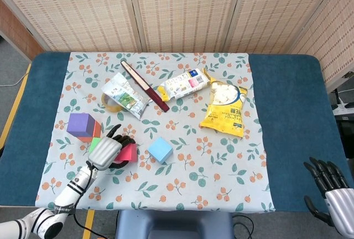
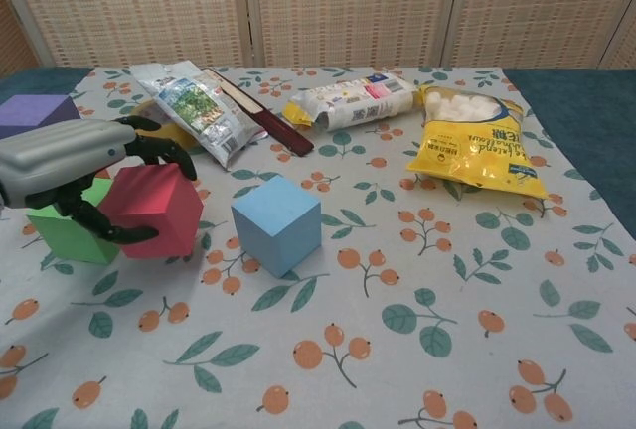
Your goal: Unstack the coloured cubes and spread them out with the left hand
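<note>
Near the worktop's front-left corner, the left robot hand (image 2: 75, 166) grips the tilted red cube (image 2: 151, 210). The blue cube (image 2: 276, 224) already sits apart; the purple cube (image 1: 81, 124) remains stacked on another, so unstacking seems partly done.

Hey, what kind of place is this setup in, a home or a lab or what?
Probably a robot lab or test room, not a home. A table under a floral cloth stands before woven folding screens, yellow tape marks the floor, and toy cubes and snack packets lie spread out like props.
</note>
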`<state>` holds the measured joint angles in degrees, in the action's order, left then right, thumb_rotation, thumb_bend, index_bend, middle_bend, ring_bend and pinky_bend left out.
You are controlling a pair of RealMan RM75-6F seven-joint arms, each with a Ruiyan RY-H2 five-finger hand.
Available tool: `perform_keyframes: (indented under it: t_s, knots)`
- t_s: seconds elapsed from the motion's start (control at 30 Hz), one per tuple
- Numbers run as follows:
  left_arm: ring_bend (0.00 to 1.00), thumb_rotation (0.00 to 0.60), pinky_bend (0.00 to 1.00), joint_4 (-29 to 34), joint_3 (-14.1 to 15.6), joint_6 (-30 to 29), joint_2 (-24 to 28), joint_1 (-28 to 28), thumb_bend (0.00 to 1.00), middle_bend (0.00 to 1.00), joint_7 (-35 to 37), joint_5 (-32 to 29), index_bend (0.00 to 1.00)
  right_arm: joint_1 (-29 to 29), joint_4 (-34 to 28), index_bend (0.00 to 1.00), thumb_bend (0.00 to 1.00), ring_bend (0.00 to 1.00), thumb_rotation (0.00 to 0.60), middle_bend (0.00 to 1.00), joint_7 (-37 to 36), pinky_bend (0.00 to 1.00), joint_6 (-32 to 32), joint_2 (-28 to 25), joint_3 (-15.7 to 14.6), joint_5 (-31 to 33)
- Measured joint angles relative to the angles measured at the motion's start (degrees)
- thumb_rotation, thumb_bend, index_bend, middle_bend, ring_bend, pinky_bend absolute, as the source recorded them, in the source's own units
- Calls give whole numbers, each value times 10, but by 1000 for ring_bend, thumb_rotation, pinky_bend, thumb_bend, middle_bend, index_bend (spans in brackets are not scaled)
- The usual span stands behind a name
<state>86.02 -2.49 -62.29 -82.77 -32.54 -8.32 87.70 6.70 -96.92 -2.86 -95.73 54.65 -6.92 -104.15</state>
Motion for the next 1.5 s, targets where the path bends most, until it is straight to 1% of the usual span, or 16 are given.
perform_keyframes:
  t_s: [0.1, 0.17, 0.23, 0.3, 0.33, 0.4, 0.43, 0.5, 0.53, 0.73, 0.93, 1.03, 1.13, 1.2, 1.37, 1.5]
  knots:
    - [477, 600, 68, 47, 21, -20, 32, 9, 342, 804, 2, 34, 456, -1, 0, 0, 334, 0, 600, 0, 3, 0, 3, 1, -2, -2]
    - [475, 600, 75, 83, 44, -32, 60, 20, 343, 787, 0, 54, 449, -1, 0, 0, 333, 0, 600, 0, 5, 0, 5, 1, -3, -4]
    - [453, 600, 82, 104, 67, -42, 82, 32, 341, 727, -4, 70, 418, -2, 0, 0, 334, 0, 600, 0, 6, 0, 6, 2, -4, -7]
    - [347, 600, 75, 112, 90, -48, 94, 46, 337, 558, -12, 85, 292, -1, 0, 0, 333, 0, 600, 0, 8, 0, 7, 2, -6, -11]
    - [252, 600, 62, 111, 95, -48, 96, 50, 336, 421, -15, 88, 183, -1, 1, 0, 334, 0, 600, 0, 8, 0, 6, 2, -7, -13]
    - [87, 600, 34, 108, 100, -39, 98, 52, 336, 188, -19, 83, 31, -1, 1, 0, 333, 0, 600, 0, 8, 0, 6, 2, -9, -18]
    - [34, 600, 25, 107, 101, -32, 98, 53, 338, 104, -19, 78, 2, -1, 1, 0, 333, 0, 600, 0, 7, 0, 4, 2, -10, -19]
    - [1, 600, 17, 107, 103, -20, 101, 53, 332, 20, -17, 66, 0, 0, 3, 0, 333, 0, 600, 0, 4, 0, -1, 2, -10, -23]
    - [0, 600, 13, 108, 104, -19, 103, 54, 323, 3, -14, 65, 0, 0, 4, 0, 333, 0, 600, 0, 3, 0, -4, 2, -10, -24]
    - [0, 600, 7, 123, 112, -21, 134, 57, 282, 0, 10, 71, 0, 0, 9, 0, 333, 0, 600, 0, 0, 0, -4, 6, -9, -25]
    - [0, 600, 5, 138, 109, -47, 160, 66, 263, 0, 34, 76, 0, -2, 9, 0, 333, 0, 600, 0, 7, 0, 3, 9, -10, -24]
    - [0, 600, 5, 130, 92, -88, 164, 74, 259, 0, 34, 78, 0, -2, 8, 0, 333, 0, 600, 0, 10, 0, 4, 9, -10, -23]
    - [0, 600, 10, 100, 53, -129, 166, 76, 277, 0, 18, 64, 0, -2, 8, 0, 333, 0, 600, 0, 16, 0, 7, 11, -11, -21]
    - [0, 600, 13, 77, 26, -133, 166, 71, 282, 0, 15, 36, 0, -2, 6, 0, 333, 0, 600, 0, 22, 0, 14, 9, -14, -21]
    - [0, 600, 14, 17, -22, -68, 159, 45, 278, 0, 29, -45, 0, 1, 0, 0, 334, 0, 600, 0, 46, 0, 13, 9, -11, -13]
    - [0, 600, 14, -18, -38, -6, 147, 22, 279, 0, 35, -85, 0, 0, -3, 0, 334, 0, 600, 0, 47, 0, 20, 10, -12, -12]
